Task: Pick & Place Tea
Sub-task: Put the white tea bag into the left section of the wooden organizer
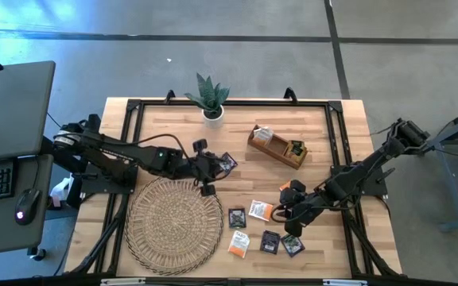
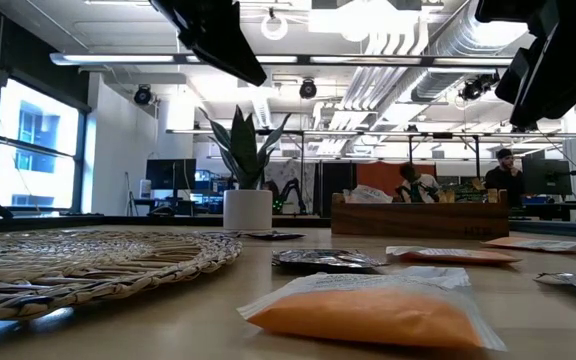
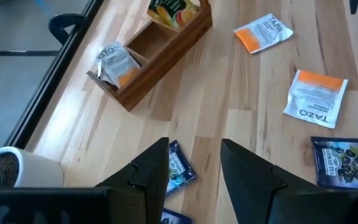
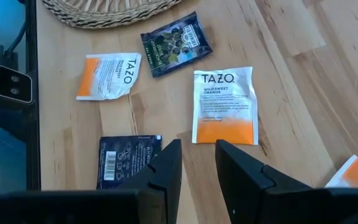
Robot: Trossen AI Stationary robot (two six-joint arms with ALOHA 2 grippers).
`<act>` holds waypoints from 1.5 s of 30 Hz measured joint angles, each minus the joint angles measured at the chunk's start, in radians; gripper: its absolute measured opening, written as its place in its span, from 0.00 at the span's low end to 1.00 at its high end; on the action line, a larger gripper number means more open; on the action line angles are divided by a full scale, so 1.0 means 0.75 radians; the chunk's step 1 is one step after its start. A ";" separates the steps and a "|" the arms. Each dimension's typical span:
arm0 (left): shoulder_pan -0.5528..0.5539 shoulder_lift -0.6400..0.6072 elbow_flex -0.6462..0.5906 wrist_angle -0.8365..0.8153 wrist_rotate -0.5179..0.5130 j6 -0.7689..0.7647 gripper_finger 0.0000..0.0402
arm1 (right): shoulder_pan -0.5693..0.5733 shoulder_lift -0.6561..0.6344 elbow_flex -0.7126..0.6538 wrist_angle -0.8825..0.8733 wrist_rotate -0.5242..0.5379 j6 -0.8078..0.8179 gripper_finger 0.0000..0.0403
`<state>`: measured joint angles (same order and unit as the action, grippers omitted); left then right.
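Observation:
Tea sachets lie flat on the wooden table [image 1: 324,127]: an orange-and-white one [image 4: 224,104], a crumpled one [image 4: 109,76], a dark one [image 4: 176,43] and a dark barcode one [image 4: 126,162]. Open and holding nothing, my right gripper [image 4: 197,162] hangs above them, right of the group [image 1: 289,210]. My left gripper [image 3: 194,168] is open too, above the table's middle [image 1: 207,173], beside a dark blue sachet [image 3: 178,167] that its finger partly hides. Farther off lie two orange-and-white sachets [image 3: 263,31] [image 3: 316,96] and a dark one [image 3: 347,162].
A brown wooden divided tray [image 1: 277,147] stands at the far right of the middle, with a sachet [image 3: 115,62] in one compartment and a yellow-green one [image 3: 173,9] in another. A round woven mat [image 1: 173,226] covers the near left. A potted plant [image 1: 211,99] stands at the far edge.

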<state>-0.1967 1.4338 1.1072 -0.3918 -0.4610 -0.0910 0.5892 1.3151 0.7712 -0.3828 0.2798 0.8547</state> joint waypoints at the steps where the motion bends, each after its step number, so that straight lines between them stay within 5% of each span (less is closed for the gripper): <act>1: 0.000 0.000 0.000 0.000 0.000 0.000 0.36 | 0.000 0.000 0.000 0.000 0.000 0.000 0.23; 14: -0.001 0.014 0.000 0.028 0.103 0.017 0.36 | 0.000 0.000 0.000 0.001 0.001 0.000 0.23; 25: -0.001 0.063 0.001 0.072 0.488 0.231 0.36 | 0.000 0.000 -0.001 0.001 0.001 0.000 0.23; 37: 0.000 0.102 0.001 0.054 0.312 0.075 0.36 | -0.001 0.000 -0.001 0.004 0.002 -0.314 0.23; 45: 0.000 0.102 0.001 0.028 0.311 0.045 0.36 | -0.010 0.000 -0.002 0.109 0.196 -0.559 0.23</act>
<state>-0.1968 1.5101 1.1081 -0.3709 -0.2279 -0.0576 0.5816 1.3151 0.7696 -0.3011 0.4271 0.4357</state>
